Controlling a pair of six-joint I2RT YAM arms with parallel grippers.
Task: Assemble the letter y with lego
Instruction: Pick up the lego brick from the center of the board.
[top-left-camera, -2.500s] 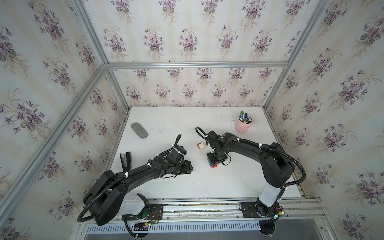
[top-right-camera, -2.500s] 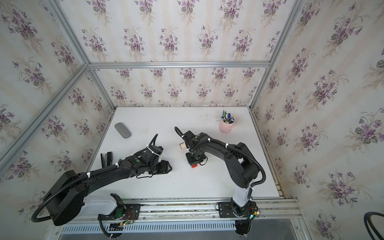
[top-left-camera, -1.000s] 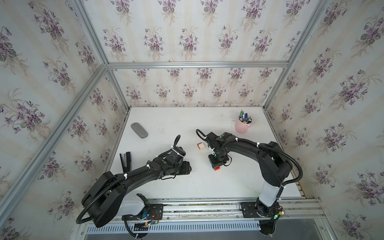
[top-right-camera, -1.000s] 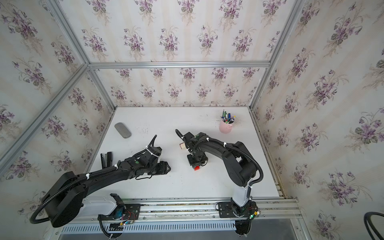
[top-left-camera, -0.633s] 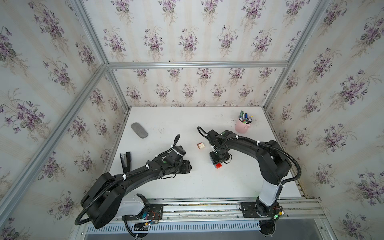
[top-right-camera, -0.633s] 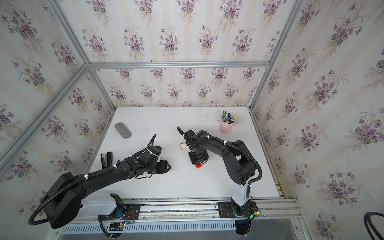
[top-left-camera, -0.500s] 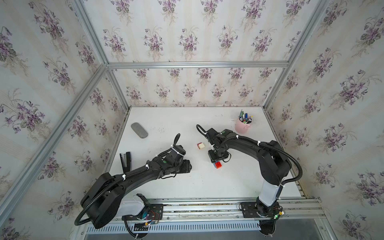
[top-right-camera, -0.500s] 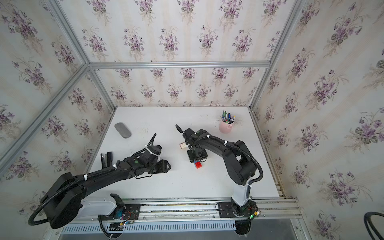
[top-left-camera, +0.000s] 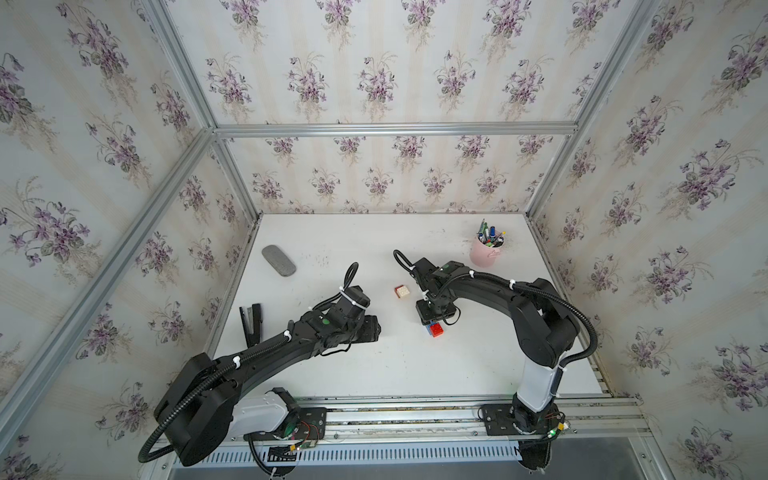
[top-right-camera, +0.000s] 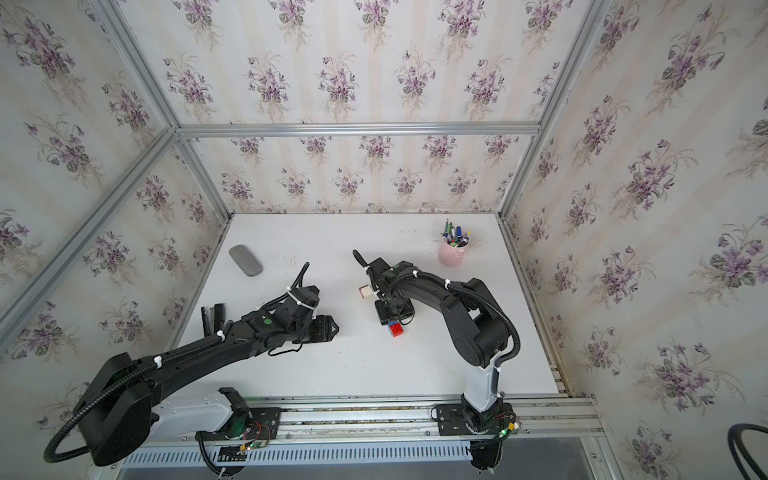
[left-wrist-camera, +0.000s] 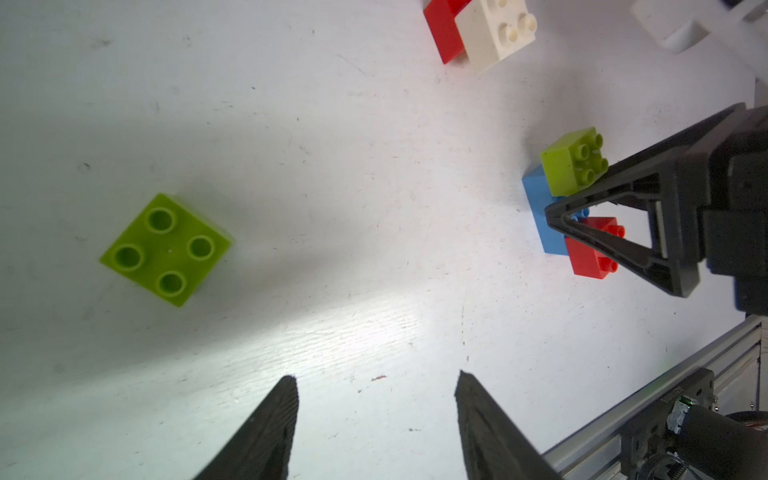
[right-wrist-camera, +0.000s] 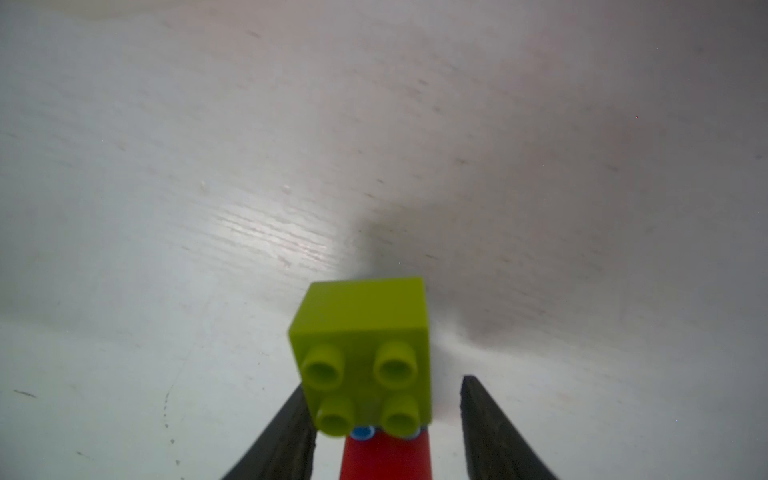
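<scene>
1. Where your right gripper (right-wrist-camera: 386, 384) hangs over the half-built letter y (left-wrist-camera: 540, 216) on the table (left-wrist-camera: 374, 166), its jaws stand apart — lime brick (right-wrist-camera: 365, 328) between them, a gap on one side.
2. Your left gripper (left-wrist-camera: 376, 376) is spread and empty — loose green brick (left-wrist-camera: 166, 249) lies near it.

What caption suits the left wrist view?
Open left gripper over white tabletop: loose lime green square plastic brick; long blue plastic brick topped by green brick and red brick.
</scene>
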